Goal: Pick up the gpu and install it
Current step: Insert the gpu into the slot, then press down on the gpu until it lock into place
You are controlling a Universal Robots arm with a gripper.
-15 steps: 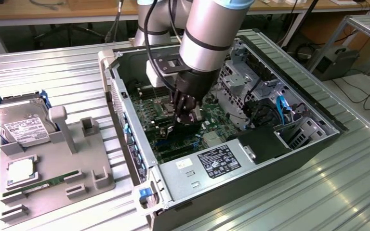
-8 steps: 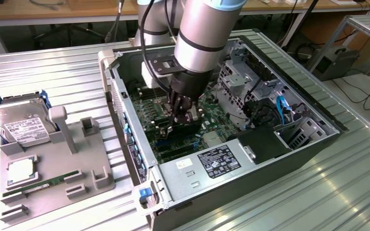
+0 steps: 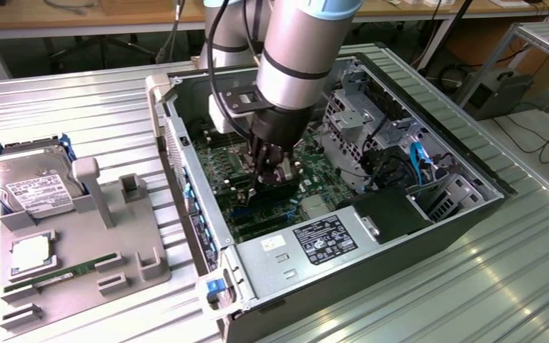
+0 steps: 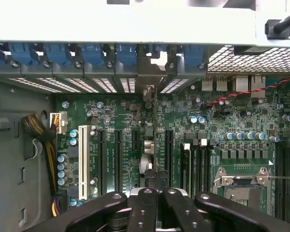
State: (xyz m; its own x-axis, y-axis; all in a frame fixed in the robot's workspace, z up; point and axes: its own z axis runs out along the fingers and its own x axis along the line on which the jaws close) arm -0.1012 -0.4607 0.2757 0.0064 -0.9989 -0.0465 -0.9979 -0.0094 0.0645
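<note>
My gripper (image 3: 272, 170) reaches down into the open computer case (image 3: 194, 214), over the green motherboard (image 3: 248, 223). It is shut on the gpu (image 3: 274, 191), a dark card held upright between the fingers. In the wrist view the gpu (image 4: 155, 140) is edge-on, a thin dark line running from my shut gripper (image 4: 156, 195) toward the case's rear wall. Its metal bracket end (image 4: 152, 67) sits among the blue slot clips (image 4: 121, 54). The card is over the black expansion slots further right, not next to the white slot (image 4: 82, 159); how deep it sits there I cannot tell.
A grey parts tray (image 3: 112, 243) lies at the exterior view's left, carrying a silver hard drive (image 3: 31, 187), a CPU (image 3: 31, 254) and a green RAM stick (image 3: 65, 275). Inside the case are the power supply (image 3: 327, 239), blue cables (image 3: 417, 161), the drive cage (image 3: 351, 118) and the CPU socket (image 4: 241, 186).
</note>
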